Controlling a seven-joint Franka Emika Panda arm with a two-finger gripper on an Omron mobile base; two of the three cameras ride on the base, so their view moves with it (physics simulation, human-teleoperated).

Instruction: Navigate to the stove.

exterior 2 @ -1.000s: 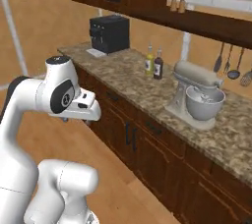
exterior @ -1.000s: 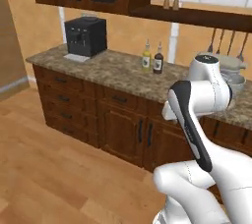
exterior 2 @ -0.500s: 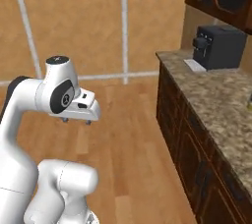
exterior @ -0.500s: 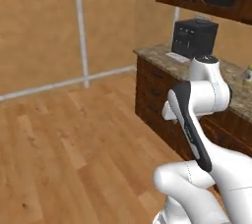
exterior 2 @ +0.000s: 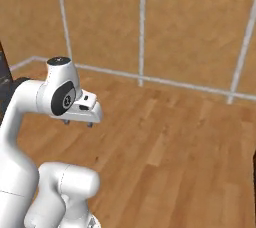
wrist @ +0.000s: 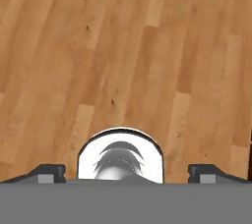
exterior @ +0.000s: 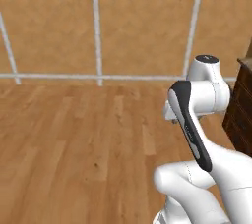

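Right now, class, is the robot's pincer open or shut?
Open. In the hand view the two dark fingertips stand far apart at the bottom corners, with bare wooden floor between them and nothing held.

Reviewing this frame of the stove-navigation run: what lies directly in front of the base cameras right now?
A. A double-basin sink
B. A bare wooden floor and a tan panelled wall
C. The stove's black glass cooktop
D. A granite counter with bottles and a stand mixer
B. Both base views look over the wooden floor to the tan panelled wall; just a sliver of dark cabinet sits at the left base view's right edge.
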